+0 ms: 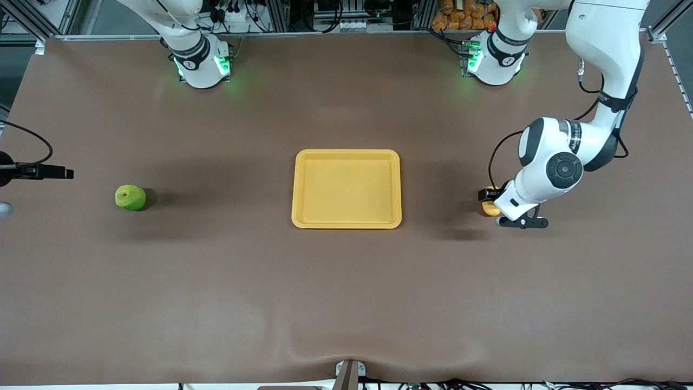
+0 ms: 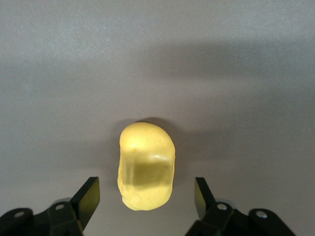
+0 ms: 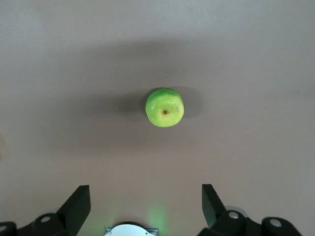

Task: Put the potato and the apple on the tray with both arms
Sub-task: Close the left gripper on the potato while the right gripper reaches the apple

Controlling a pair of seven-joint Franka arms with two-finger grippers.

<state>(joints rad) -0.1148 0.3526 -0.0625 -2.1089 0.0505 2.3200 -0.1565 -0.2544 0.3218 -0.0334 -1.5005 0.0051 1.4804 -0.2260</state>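
The pale-yellow potato (image 1: 490,209) lies on the table toward the left arm's end, beside the tray. My left gripper (image 1: 495,202) is still above it. In the left wrist view the potato (image 2: 146,167) sits between the two black fingers (image 2: 88,196) with a gap on each side, so the left gripper (image 2: 147,197) is open. The green apple (image 1: 130,197) rests on the table toward the right arm's end. In the right wrist view my right gripper (image 3: 146,204) hangs open high above the apple (image 3: 165,107), holding nothing. The yellow tray (image 1: 347,154) lies mid-table with nothing on it.
A black device with a cable (image 1: 33,171) juts in at the table edge at the right arm's end, near the apple. The two arm bases (image 1: 201,62) glow green along the edge farthest from the front camera. Brown tabletop surrounds the tray.
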